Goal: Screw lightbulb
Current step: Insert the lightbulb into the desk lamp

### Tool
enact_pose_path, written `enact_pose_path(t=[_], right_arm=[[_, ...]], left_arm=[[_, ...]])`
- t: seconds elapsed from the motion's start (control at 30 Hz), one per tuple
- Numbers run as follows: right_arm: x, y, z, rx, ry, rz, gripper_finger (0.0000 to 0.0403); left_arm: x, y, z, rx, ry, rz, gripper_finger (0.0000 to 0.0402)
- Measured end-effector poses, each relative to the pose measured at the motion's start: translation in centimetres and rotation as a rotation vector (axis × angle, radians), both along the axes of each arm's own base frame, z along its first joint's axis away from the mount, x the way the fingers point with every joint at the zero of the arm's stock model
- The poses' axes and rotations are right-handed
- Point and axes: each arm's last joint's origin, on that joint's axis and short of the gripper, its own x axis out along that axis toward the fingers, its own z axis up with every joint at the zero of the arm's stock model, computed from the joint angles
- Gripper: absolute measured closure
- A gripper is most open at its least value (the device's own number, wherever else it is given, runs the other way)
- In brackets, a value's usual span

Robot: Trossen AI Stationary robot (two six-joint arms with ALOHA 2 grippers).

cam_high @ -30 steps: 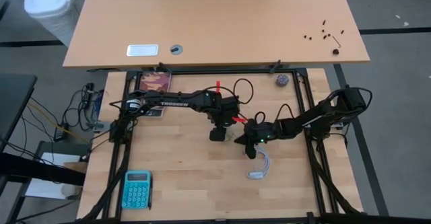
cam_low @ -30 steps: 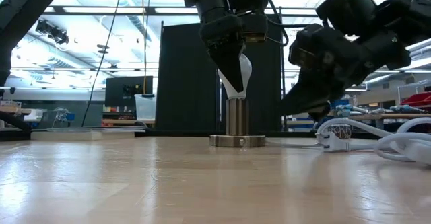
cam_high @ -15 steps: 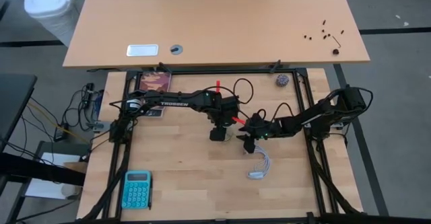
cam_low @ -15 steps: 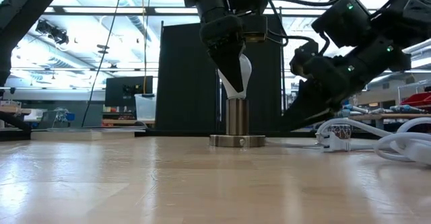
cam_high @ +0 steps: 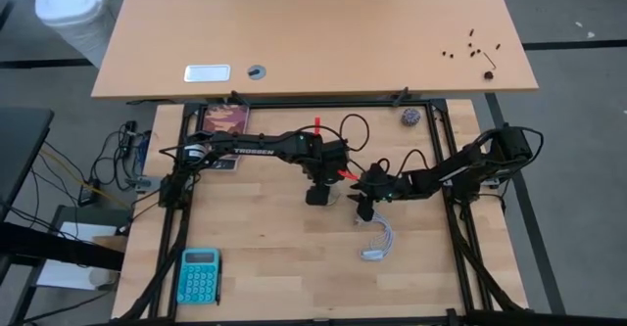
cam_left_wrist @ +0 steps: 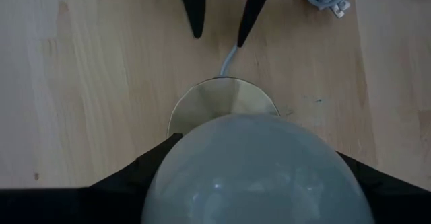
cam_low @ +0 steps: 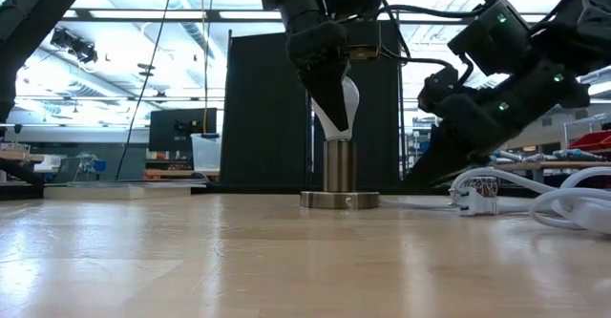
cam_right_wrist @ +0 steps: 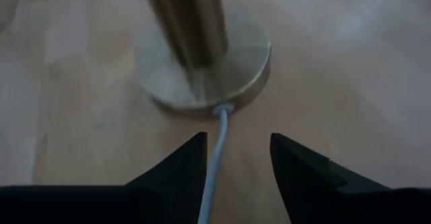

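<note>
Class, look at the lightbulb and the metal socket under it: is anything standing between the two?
No. The left pincer holds the lightbulb directly on top of the socket, with nothing visible between them. The right pincer waits open beside the base, astride the white cord.

lightbulb (cam_low: 347, 103) – white | socket base (cam_low: 340, 200) – brass | calculator (cam_high: 199, 275) – teal

Overhead, table-level, two close wrist cameras; all share socket base (cam_low: 339, 200).
</note>
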Motion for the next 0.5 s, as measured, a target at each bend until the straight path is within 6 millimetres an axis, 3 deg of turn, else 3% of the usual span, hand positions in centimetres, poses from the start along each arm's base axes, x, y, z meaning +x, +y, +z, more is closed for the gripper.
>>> enact_pose_path(t=[0.5], right_arm=[[0.28,-0.96,-0.06,0.034,-0.016,0.029,0.0221]], left_arm=[[0.12,0.02,0.05,0.004,-0.013,0.005,0.0142]])
